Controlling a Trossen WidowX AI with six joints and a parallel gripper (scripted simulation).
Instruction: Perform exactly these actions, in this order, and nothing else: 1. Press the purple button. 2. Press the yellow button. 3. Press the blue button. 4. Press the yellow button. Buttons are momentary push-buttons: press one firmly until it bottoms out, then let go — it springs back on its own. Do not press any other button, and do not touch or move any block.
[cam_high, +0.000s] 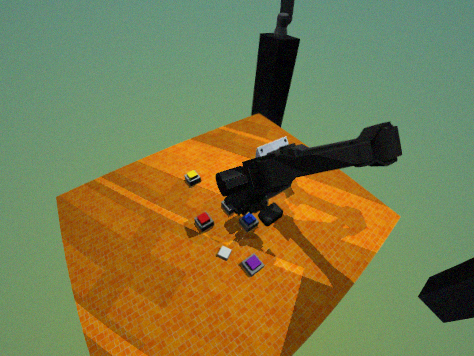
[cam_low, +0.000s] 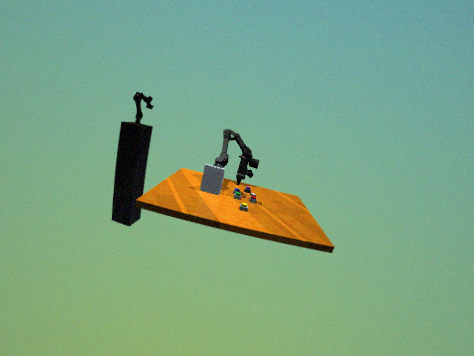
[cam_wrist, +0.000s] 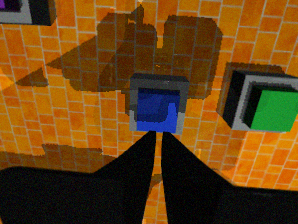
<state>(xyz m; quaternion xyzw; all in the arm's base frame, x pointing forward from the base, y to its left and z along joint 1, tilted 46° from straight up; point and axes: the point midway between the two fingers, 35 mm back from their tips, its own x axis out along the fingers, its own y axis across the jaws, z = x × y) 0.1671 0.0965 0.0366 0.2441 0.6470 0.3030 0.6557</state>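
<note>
Gripper (cam_wrist: 159, 137) pinched narrow, empty, tips frame-centre beside blue button (cam_wrist: 157, 108); centre on cap, avoid green button (cam_wrist: 272, 109).

Bare test rig, orange tiled tabletop (cam_high: 150, 280), black pillar (cam_high: 274, 75), plain green-teal backdrop

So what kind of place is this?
It looks like a robot test bench: an orange tiled table holding little coloured push-buttons such as the blue button and yellow button, with a black arm's tool above.
</note>
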